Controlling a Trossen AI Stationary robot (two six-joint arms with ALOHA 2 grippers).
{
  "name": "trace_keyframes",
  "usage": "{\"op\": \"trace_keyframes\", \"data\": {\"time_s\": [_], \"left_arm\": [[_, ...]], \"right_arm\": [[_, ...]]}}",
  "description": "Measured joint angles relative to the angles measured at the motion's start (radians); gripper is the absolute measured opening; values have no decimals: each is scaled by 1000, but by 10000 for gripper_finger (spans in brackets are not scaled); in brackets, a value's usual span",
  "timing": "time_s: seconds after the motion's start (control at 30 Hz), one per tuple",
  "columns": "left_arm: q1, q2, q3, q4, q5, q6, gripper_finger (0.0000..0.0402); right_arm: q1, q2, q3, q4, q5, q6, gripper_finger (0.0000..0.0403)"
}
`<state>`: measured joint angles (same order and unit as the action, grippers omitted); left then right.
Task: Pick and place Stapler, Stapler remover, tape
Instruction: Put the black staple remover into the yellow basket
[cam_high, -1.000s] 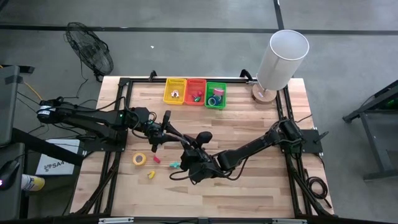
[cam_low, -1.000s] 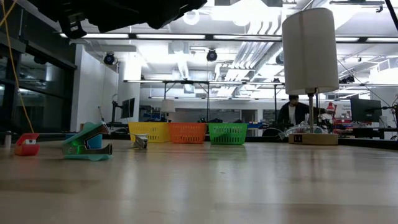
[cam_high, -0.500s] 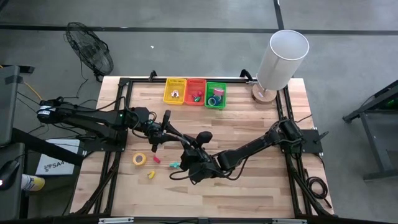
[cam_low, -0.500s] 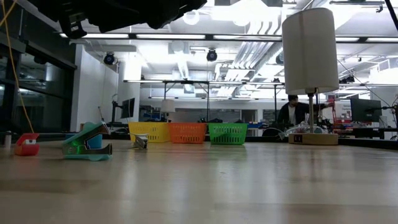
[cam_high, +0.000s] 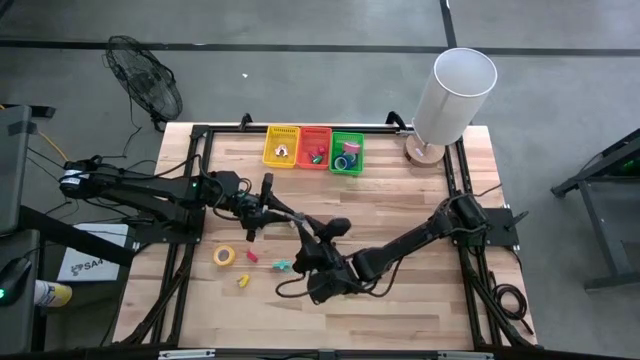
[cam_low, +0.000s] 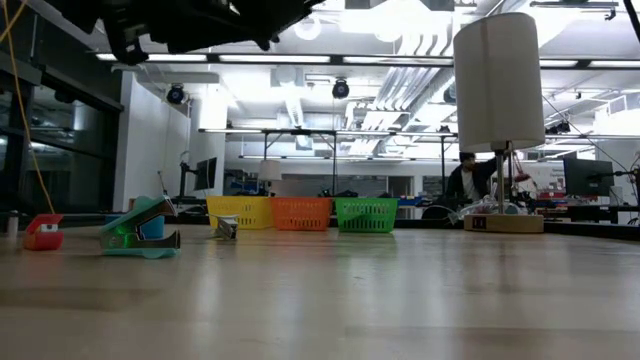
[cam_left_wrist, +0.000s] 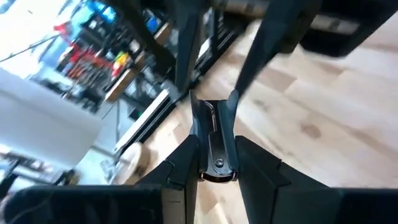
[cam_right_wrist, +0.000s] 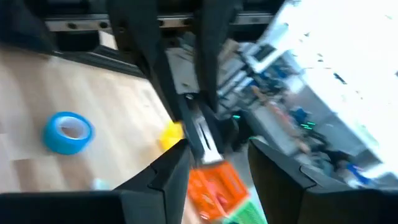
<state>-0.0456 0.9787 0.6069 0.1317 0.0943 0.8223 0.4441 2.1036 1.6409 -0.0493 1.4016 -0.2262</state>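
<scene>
A dark stapler (cam_left_wrist: 214, 146) with a metal top hangs above the middle of the table, and my left gripper (cam_high: 272, 206) is shut on it. It reaches toward my right gripper (cam_high: 306, 238). That gripper is open, its fingers apart on either side of the stapler's other end (cam_right_wrist: 200, 138). On the wood below lie a yellow tape roll (cam_high: 224, 256), a teal stapler remover (cam_high: 283, 265) and a blue tape roll (cam_right_wrist: 68, 132). My left gripper pinches the stapler's near end (cam_left_wrist: 216, 169) between its two fingers, one on each long side. The fingers come nearly level from the table's left and lie along the stapler. The stapler sticks out past the fingertips, clear of the table.
Yellow (cam_high: 282, 146), orange (cam_high: 314, 147) and green (cam_high: 347, 152) baskets stand in a row at the far edge. A white lamp (cam_high: 450, 95) stands at the far right corner. A small red piece (cam_high: 251, 256) and a yellow piece (cam_high: 242, 280) lie near the tape.
My right arm has swung a little toward the table's near edge and its wrist has turned. My left gripper has kept its place with the stapler still in its hold.
</scene>
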Motion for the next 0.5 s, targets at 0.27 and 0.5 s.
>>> {"op": "trace_keyframes", "data": {"time_s": [0.27,0.5], "left_arm": [[0,1,-2,-58,-263,-33,82],[0,36,-2,-83,-583,-64,82]], "right_arm": [[60,0,2,-22,168,73,154],[68,-1,1,-138,168,329,153]]}}
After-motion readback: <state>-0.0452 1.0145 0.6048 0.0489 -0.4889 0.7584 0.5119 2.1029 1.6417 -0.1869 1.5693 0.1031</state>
